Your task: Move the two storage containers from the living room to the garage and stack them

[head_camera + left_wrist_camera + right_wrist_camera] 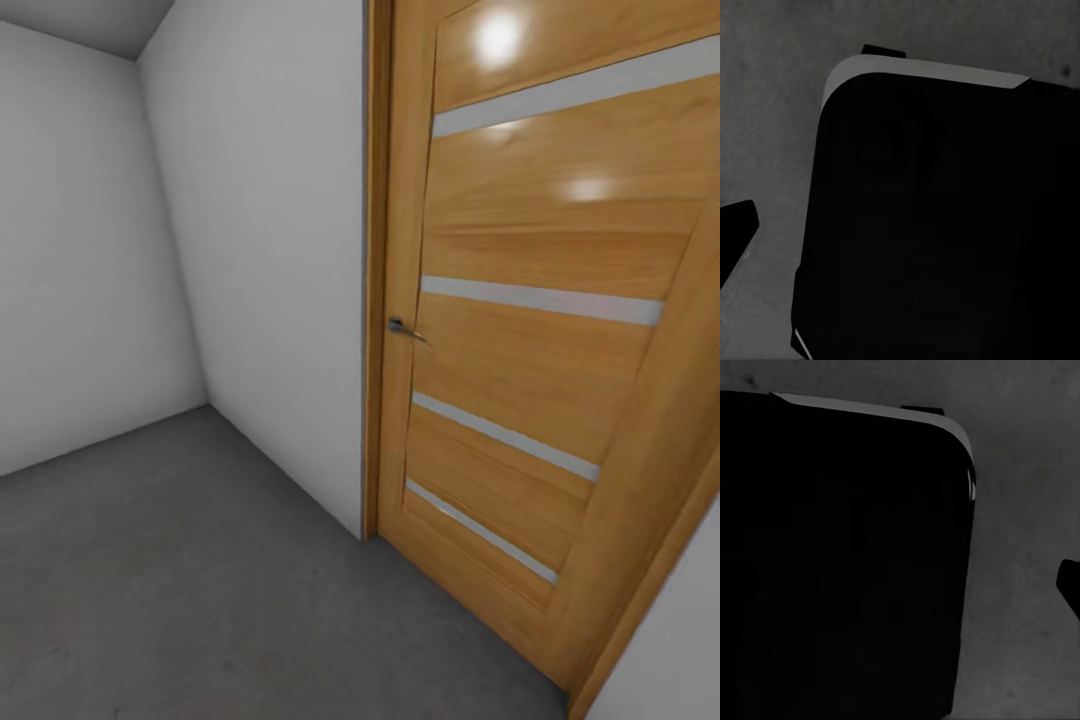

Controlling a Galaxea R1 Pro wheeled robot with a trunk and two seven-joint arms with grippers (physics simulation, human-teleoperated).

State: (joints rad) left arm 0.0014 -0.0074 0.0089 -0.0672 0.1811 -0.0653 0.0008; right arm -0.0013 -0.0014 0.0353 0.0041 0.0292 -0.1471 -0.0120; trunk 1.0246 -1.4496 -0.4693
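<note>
White walls meet in a corner ahead of me, and the dark grey concrete floor of the garage spreads below them. At my right an orange-wood door with pale stripes stands shut, its small metal handle near the frame. From my left wrist I see my own black base over the floor, with one dark fingertip at the edge; my right wrist shows the same base. Whether either gripper is open, I cannot tell.
</note>
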